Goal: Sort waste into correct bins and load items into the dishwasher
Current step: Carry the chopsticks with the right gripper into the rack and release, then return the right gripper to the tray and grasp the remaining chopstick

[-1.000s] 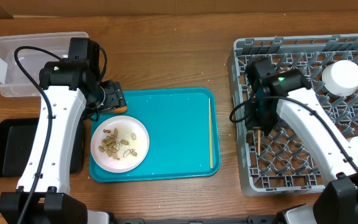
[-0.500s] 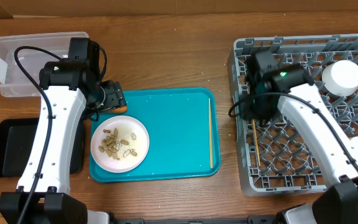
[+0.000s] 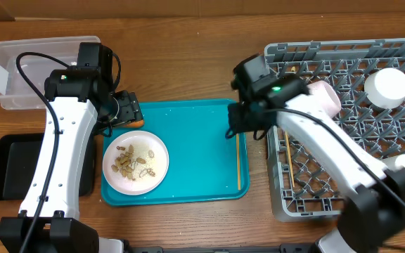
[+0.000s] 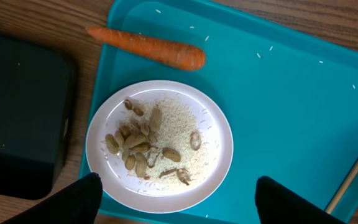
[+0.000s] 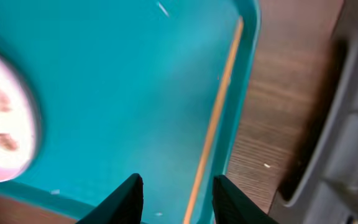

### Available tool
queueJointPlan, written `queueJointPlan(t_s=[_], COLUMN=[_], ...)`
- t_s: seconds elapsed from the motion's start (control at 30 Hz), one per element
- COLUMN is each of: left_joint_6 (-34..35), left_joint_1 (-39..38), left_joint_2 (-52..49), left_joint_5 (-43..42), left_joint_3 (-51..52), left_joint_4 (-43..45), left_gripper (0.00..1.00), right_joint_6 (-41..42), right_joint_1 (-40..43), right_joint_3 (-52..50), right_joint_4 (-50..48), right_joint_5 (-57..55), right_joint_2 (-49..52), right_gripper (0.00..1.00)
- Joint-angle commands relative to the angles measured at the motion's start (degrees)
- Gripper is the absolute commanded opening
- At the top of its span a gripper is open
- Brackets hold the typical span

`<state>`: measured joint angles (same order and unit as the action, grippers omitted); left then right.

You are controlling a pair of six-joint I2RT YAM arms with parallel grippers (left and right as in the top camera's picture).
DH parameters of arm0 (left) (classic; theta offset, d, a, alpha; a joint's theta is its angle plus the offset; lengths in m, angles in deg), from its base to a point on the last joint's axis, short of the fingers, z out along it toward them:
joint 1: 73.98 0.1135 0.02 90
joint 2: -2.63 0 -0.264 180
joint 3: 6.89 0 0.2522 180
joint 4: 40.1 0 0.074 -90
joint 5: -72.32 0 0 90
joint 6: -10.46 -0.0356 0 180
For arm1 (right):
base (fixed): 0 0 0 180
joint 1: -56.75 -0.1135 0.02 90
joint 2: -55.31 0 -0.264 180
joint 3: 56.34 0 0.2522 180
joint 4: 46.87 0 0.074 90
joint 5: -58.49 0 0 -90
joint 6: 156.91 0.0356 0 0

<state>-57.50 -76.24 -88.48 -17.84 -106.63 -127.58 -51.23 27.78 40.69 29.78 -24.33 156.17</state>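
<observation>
Wooden and thin, the chopstick [image 5: 213,124] lies along the teal rectangular plastic tray's [image 3: 195,154] right edge, long axis near-to-far, just below the nearer right gripper [image 5: 178,190], its fingers parted and empty.

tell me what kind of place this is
Probably a robot lab's mock dish-clearing station: a grey dish rack, a teal tray holding a plate of scraps, plus a clear tub and a black tray.
</observation>
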Motion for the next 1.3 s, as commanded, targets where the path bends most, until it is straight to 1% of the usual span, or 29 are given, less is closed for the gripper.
queueJointPlan(t_s=[0.0, 0.2, 0.43, 0.73, 1.27], left_joint_6=[-0.8, -0.8, -0.8, -0.9, -0.9], left_joint_1=[-0.4, -0.4, -0.4, -0.4, -0.4], left_joint_2=[0.5, 0.5, 0.5, 0.5, 0.5], left_joint_5=[0.6, 0.6, 0.6, 0.6, 0.6], left_joint_3=[-0.8, -0.8, -0.8, -0.8, -0.8], left_joint_4=[0.0, 0.1, 0.3, 0.2, 0.1], left_gripper=[0.81, 0.80, 0.81, 0.81, 0.81], right_joint_6=[2.4, 2.4, 2.4, 3.3, 5.6], right_joint_1=[-0.3, -0.3, -1.3, -3.3, -3.3], right_joint_3=[-2.5, -2.6, -2.7, -3.3, -7.4], right_joint_4=[-0.3, -0.3, -0.3, -1.2, -3.7], right_joint_5=[0.2, 0.2, 0.6, 0.4, -1.3], right_joint_2=[5.4, 11.7, 14.6, 15.3, 15.3], right_gripper=[0.39, 0.39, 0.39, 0.39, 0.38])
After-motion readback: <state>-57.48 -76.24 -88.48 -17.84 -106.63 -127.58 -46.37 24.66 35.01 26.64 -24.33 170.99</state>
